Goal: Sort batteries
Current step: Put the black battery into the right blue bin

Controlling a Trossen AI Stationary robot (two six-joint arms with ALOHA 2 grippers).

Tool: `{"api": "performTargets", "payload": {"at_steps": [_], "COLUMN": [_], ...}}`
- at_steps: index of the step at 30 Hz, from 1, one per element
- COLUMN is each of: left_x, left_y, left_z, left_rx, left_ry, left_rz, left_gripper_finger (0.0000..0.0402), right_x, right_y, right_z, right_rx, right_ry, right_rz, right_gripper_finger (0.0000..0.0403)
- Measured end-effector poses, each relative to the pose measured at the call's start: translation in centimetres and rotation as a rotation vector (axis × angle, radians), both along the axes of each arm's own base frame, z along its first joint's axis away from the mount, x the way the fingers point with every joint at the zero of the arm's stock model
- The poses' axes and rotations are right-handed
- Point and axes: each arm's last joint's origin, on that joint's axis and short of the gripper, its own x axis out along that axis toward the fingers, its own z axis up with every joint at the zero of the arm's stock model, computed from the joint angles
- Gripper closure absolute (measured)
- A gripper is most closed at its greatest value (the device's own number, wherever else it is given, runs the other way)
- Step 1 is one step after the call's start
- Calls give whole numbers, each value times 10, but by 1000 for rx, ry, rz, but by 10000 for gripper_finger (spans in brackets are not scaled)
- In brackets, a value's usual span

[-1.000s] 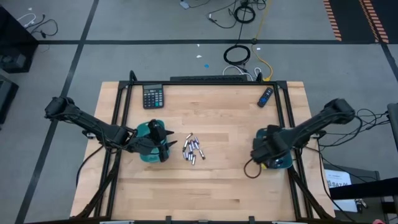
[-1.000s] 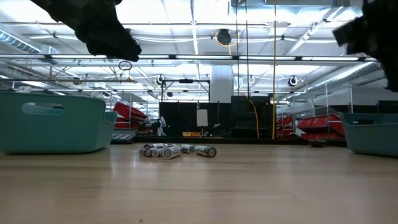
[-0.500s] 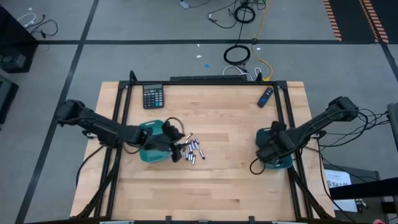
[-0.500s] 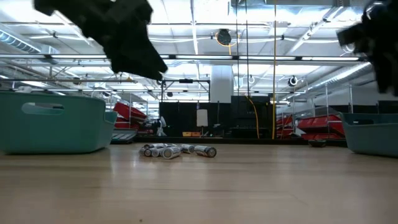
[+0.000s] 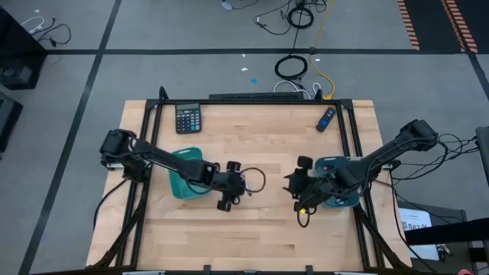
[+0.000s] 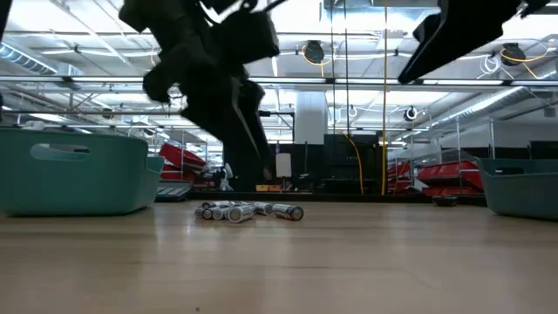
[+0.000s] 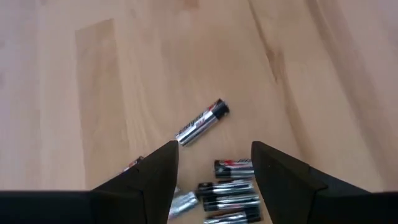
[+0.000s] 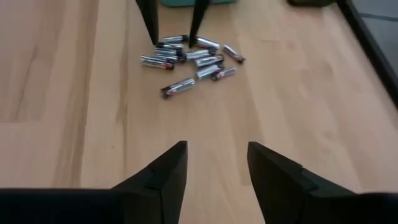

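- on your light wooden bench (image 5: 260, 237), planked and framed by black rails, the batteries (image 8: 189, 59) lie in one loose cluster near the middle, one of them a little apart from the rest.
- your left end effector (image 5: 231, 186) hangs right over that cluster, fingers spread wide and holding nothing; the wrist view shows batteries between and just beyond its tips.
- your right end effector (image 5: 296, 181) sits well to the right of the pile, facing it, fingers parted and empty.
- you have a teal tray (image 5: 180, 177) just left of the pile and another teal tray (image 5: 341, 200) under the right arm.
- along the far edge you see a black calculator (image 5: 188, 118) and a dark blue stick (image 5: 326, 118).
- beyond the bench, the grey floor carries coiled cables (image 5: 291, 67); the low view looks into a bright hall with ceiling lights and red racks (image 6: 181, 160).
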Motion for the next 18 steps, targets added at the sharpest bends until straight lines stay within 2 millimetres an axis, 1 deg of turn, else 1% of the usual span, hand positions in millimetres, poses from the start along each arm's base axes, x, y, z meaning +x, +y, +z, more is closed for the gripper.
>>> {"api": "performTargets", "payload": {"at_steps": [4, 9, 14, 18], "left_x": [12, 26, 35, 42], "left_y": [1, 12, 18, 23], "left_z": [-9, -22, -30, -31], "left_rx": [55, 78, 85, 90], "left_ry": [30, 93, 107, 103], "left_rz": [-82, -117, -154, -172], "left_gripper_finger": [188, 188, 188, 192], "right_x": [7, 14, 14, 11], "right_y": [4, 8, 8, 9], "right_z": [-20, -39, -47, -46], "right_rx": [4, -1, 6, 24], "right_ry": [-2, 25, 64, 67], "right_rz": [-2, -16, -44, -66], "right_gripper_finger": [245, 245, 245, 245]}}
